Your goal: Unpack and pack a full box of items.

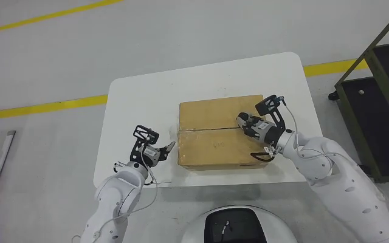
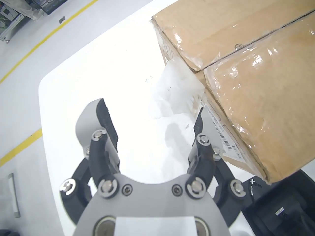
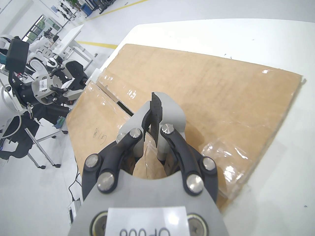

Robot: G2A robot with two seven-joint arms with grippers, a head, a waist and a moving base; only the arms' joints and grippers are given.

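Observation:
A closed cardboard box (image 1: pixel 213 130) lies in the middle of the white table (image 1: pixel 146 97), its two top flaps meeting at a seam (image 3: pixel 108 96) covered with clear tape. My right gripper (image 1: pixel 243 119) is shut and rests over the seam near the box's right end; in the right wrist view its pads (image 3: pixel 154 114) are pressed together above the box top (image 3: pixel 209 87). My left gripper (image 2: pixel 152 121) stands open just above the table, beside the left end of the box (image 2: pixel 258 87). A crumpled flap of clear tape (image 2: pixel 177 84) hangs off that end.
A dark metal cart (image 1: pixel 364 103) stands on the floor to the right of the table. Bare table surface lies left of the box and behind it. The box's front edge is close to the table's near edge.

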